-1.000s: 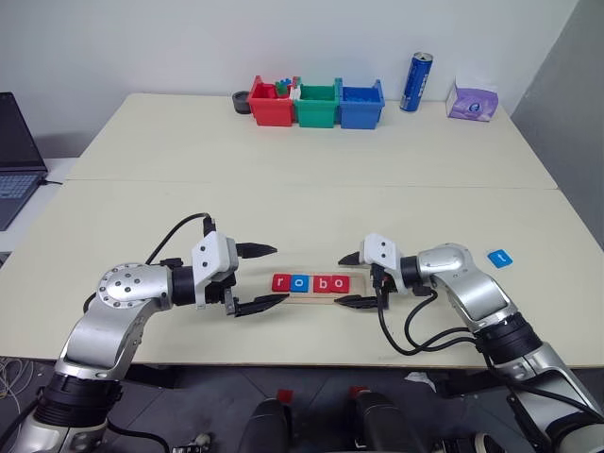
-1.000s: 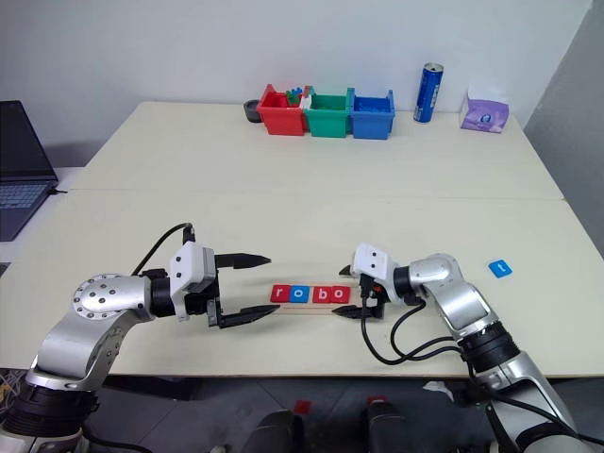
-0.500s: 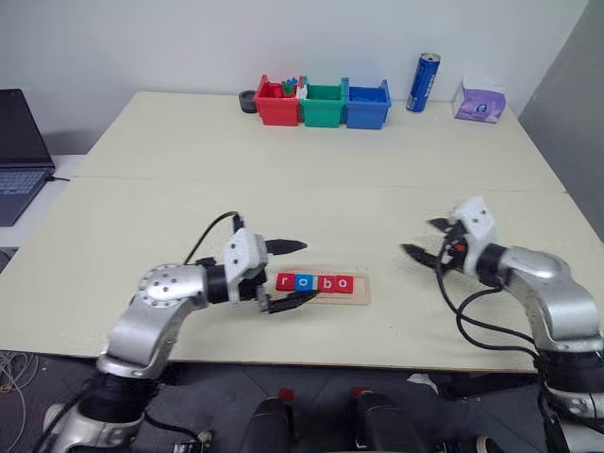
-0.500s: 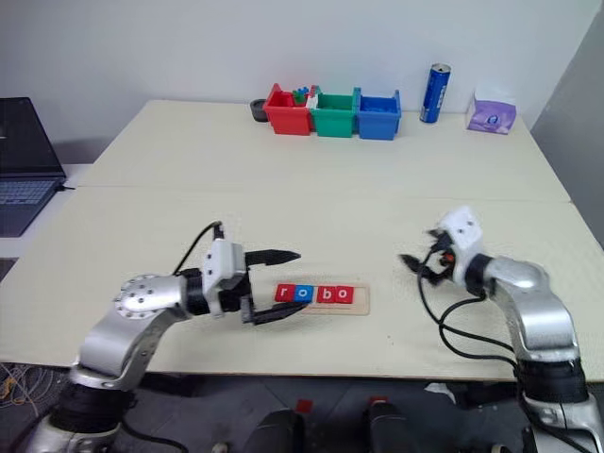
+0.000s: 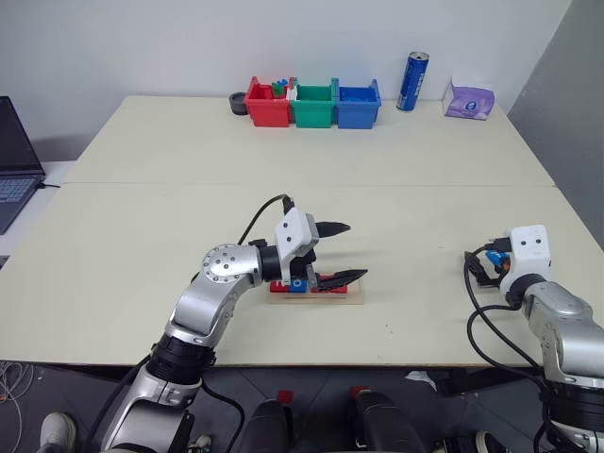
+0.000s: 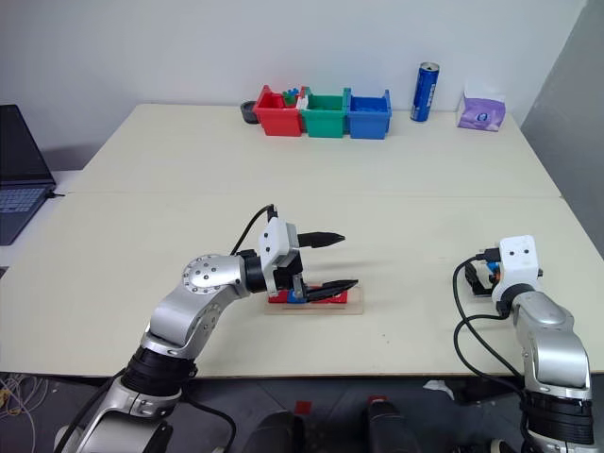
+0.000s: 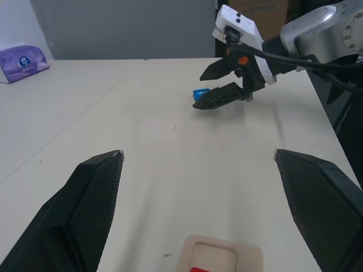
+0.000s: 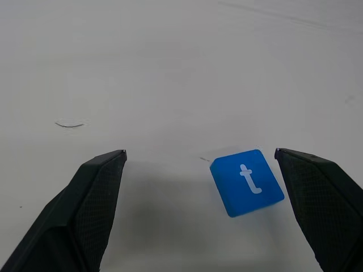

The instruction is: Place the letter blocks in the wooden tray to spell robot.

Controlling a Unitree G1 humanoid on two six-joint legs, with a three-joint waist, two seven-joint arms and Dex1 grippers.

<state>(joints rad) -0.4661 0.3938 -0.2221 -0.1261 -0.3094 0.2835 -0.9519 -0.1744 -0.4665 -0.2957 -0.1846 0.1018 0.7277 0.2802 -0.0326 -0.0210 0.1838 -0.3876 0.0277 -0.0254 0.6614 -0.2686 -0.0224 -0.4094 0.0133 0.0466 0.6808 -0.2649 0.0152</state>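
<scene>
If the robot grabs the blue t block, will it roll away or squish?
Probably neither. The blue t block looks flat and square-edged, so it should lie still rather than roll. It looks stiff and small, likely light. Smooth sides might slip between the right hand's open fingers.

Pale tabletop against a plain wall

We see a cream tabletop (image 5: pixel 311 151) crossed by a seam, a white wall (image 5: pixel 189 42) behind it, a grey panel (image 5: pixel 566 85) at the right, a laptop (image 5: pixel 14 142) at the left edge, and dark floor below.
</scene>
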